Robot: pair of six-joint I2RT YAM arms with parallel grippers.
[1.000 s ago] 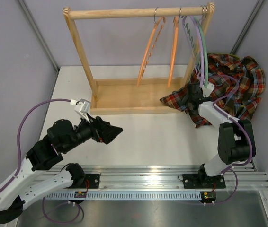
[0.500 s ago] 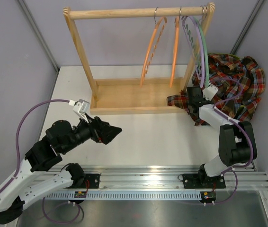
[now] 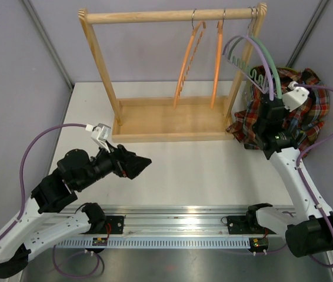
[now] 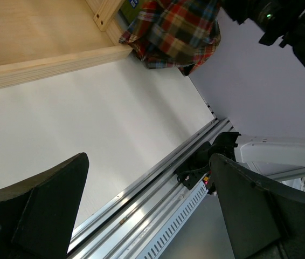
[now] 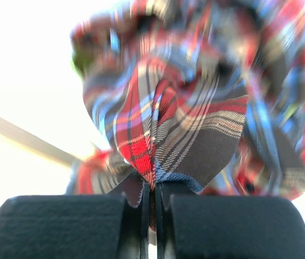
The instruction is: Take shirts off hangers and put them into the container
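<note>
At the far right of the table, the right tool has closed on a fold of the tartan shirt. The wrist view shows its jaws pressed together with the cloth pinched between them. A second ago that tool stood open, low beside the right post of the wooden rack, and the shirt spilled left across the table and over the rack's base. Now the arm has risen and swung right, drawing most of that cloth back with it. The lilac hanger and green hanger have swung out from the rail. The left tool waits wide open at the near left, holding nothing. The container cannot be made out under the heap, so the shirt likely still needs lifting over and releasing.
</note>
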